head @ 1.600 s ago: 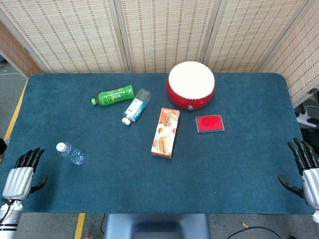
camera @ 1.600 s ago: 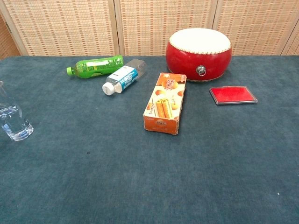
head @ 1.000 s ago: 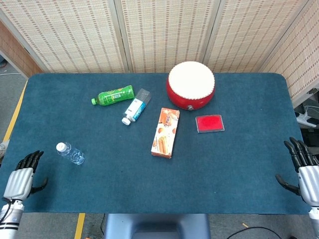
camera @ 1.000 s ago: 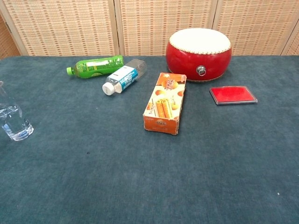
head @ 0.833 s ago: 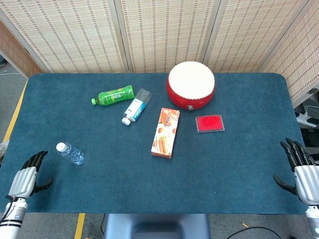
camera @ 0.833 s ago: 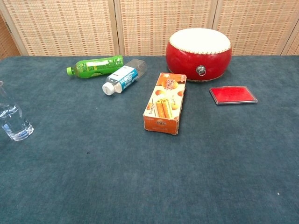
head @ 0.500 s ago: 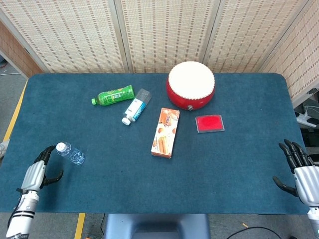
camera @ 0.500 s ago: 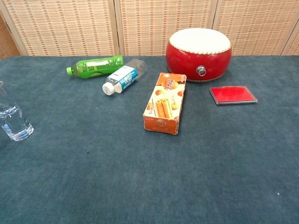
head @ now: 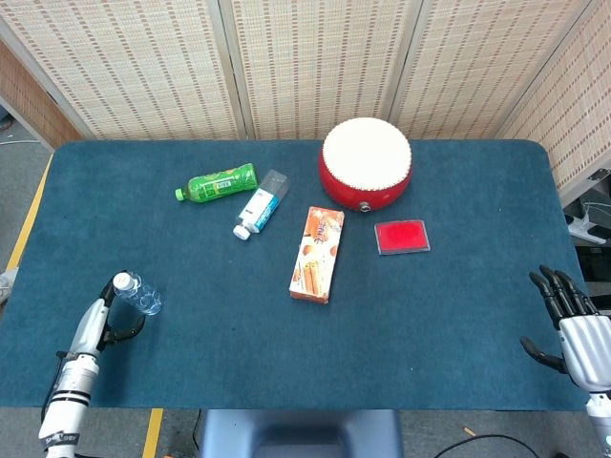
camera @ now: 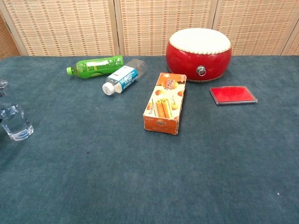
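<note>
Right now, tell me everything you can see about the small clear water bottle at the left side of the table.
The small clear water bottle looks like transparent plastic, with a white cap and some water in its base. It sits on the blue cloth table near the left front edge, apart from the other items. The left hand is right at its cap end; whether they actually touch cannot be told. The chest view shows most of it at the frame edge.

Both hands are built alike: a silver-grey metallic back with black fingers and a black thumb. The left hand point(head: 93, 322) is seen edge-on as a narrow silver shell, carried on a white forearm ringed with black bands near the wrist. The right hand point(head: 571, 332) is shown more broadly, its pale grey back plate ribbed, the black fingers segmented. In the chest view neither hand is shown, and no cables or markings can be made out
</note>
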Robot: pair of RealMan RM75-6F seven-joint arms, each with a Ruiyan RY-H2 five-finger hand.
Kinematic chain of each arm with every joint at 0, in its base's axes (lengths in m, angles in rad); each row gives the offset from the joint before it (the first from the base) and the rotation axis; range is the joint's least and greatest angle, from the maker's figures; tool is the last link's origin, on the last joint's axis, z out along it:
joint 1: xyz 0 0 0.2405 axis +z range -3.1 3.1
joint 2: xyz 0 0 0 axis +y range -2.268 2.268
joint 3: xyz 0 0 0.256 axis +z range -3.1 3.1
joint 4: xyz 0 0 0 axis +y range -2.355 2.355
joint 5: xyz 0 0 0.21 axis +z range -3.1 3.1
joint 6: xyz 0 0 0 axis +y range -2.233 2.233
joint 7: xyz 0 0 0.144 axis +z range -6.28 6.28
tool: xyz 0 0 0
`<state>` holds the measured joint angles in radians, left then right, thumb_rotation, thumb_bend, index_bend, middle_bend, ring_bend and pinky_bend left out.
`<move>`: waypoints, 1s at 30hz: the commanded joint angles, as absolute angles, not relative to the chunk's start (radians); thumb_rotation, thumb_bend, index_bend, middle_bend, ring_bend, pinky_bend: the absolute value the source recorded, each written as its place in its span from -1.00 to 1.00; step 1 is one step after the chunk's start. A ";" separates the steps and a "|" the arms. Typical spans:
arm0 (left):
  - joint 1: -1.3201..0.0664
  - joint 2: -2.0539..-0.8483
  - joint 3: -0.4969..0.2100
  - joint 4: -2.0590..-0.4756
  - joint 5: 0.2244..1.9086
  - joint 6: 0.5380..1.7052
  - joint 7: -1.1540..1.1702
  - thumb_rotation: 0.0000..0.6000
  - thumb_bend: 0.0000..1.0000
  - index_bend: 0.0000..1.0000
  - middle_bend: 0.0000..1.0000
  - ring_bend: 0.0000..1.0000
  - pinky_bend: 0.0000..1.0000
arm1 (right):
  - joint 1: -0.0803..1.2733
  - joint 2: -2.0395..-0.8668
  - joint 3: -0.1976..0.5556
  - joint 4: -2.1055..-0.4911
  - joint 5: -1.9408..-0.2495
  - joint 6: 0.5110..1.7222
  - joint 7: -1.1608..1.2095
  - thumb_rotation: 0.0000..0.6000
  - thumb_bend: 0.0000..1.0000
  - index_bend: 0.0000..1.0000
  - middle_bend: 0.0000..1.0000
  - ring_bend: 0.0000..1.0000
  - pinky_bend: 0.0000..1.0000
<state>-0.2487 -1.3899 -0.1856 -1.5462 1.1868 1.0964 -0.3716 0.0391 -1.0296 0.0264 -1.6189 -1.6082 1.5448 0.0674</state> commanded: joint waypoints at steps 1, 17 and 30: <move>-0.258 -1.403 -0.197 -1.552 1.184 1.075 -0.424 1.00 -0.26 -1.00 -1.00 -1.00 -0.79 | 0.041 -1.029 0.026 -1.621 -1.608 1.541 0.067 1.00 -0.74 -1.00 -1.00 -1.00 -0.59; -0.260 -1.547 -0.253 -1.473 1.106 1.138 -0.461 1.00 -0.27 -0.98 -0.83 -0.95 -0.79 | 0.046 -1.019 0.026 -1.630 -1.597 1.526 0.073 1.00 -0.74 -1.00 -1.00 -1.00 -0.59; -0.237 -1.655 -0.291 -1.403 1.132 1.272 -0.483 1.00 -0.04 0.09 0.19 -0.15 -0.72 | 0.049 -1.014 0.025 -1.635 -1.593 1.517 0.074 1.00 -0.74 -1.00 -1.00 -1.00 -0.59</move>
<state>-0.2388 -1.6515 -0.2897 -1.4064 1.1282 1.2676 -0.4823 0.0493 -1.0143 0.0249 -1.6349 -1.5923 1.5173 0.0738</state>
